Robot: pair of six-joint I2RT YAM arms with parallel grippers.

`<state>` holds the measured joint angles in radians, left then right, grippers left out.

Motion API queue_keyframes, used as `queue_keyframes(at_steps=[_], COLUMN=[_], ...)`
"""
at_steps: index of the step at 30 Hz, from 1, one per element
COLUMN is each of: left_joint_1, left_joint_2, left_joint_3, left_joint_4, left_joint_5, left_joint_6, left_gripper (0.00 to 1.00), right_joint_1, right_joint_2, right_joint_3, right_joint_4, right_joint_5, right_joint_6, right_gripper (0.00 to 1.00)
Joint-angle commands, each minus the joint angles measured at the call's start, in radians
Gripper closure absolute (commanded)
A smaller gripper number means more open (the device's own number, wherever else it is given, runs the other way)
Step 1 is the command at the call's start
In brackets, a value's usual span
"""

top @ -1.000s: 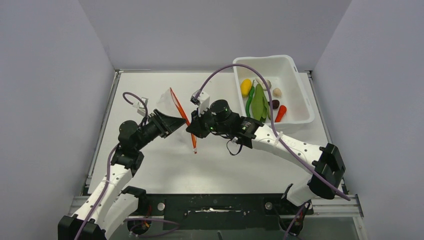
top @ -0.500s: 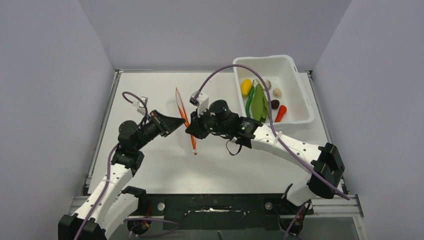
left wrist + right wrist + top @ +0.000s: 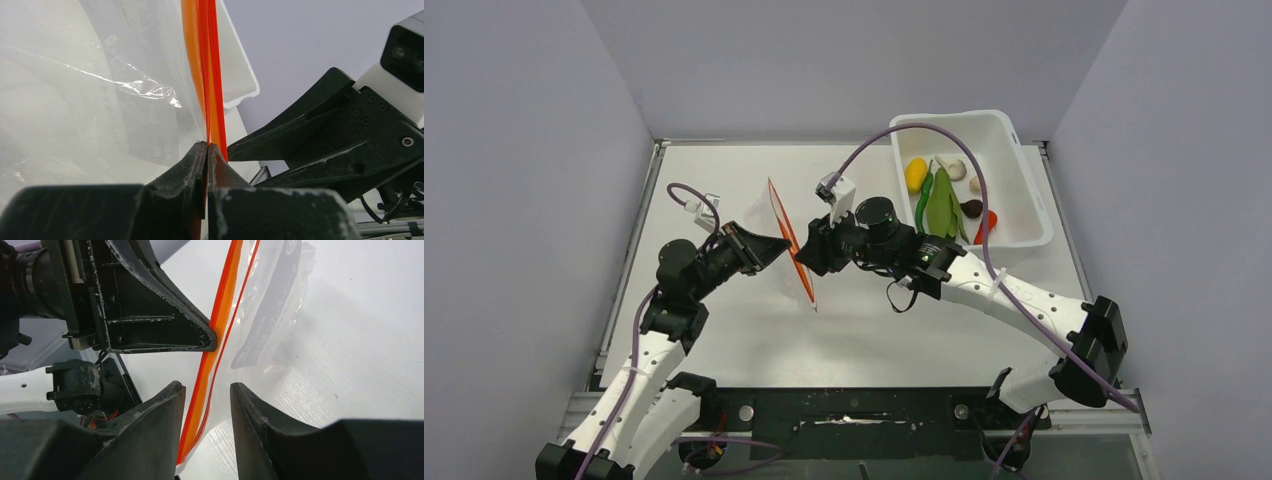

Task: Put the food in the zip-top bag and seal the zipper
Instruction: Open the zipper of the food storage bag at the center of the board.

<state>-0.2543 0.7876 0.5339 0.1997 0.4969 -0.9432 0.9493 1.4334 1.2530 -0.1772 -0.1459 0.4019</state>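
though unclear from above, the right hand point(image 3: 206, 388) gapes around the zipper point(image 3: 223, 310).

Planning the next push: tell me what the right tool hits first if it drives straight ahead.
The zipper, which runs between the fingers of the open right tool; just beyond, probably the left tool pinching that strip, though depth is unclear.

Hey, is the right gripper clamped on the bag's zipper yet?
Open: the right gripper has its fingers apart, with the zipper running between them unclamped.
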Motion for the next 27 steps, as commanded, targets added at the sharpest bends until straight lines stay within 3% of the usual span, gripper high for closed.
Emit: queue_keyframes(at_steps=[1, 6, 13, 19, 22, 27], left_joint_1=[0.0, 0.001, 0.001, 0.003, 0.003, 0.003], left_joint_2=[-0.027, -0.037, -0.049, -0.068, -0.067, -0.035], left_joint_3=[0.056, 0.056, 0.061, 0.073, 0.131, 0.279], left_joint_4=[-0.003, -0.009, -0.022, -0.074, -0.197, -0.511], left_joint_5=[0.025, 0.025, 0.028, 0.023, -0.017, -0.236], left_joint_6=[0.037, 0.034, 0.037, 0.06, 0.127, 0.268], left_gripper=[1.0, 1.0, 1.0, 1.0, 1.0, 1.0], right_joint_1=[-0.003, -0.003, -0.006, -0.025, -0.046, -0.069], right_joint_2=[-0.015, 0.036, 0.086, 0.09, 0.06, -0.003], right_joint_3=[0.041, 0.087, 0.118, 0.109, 0.084, 0.046], right_joint_4=[0.033, 0.024, -0.015, -0.044, -0.045, -0.041], right_joint_5=[0.055, 0.077, 0.116, 0.173, 0.22, 0.274], right_joint_6=[0.021, 0.036, 0.039, 0.035, 0.035, 0.05], right_gripper=[0.61, 0.61, 0.74, 0.99, 1.0, 1.0])
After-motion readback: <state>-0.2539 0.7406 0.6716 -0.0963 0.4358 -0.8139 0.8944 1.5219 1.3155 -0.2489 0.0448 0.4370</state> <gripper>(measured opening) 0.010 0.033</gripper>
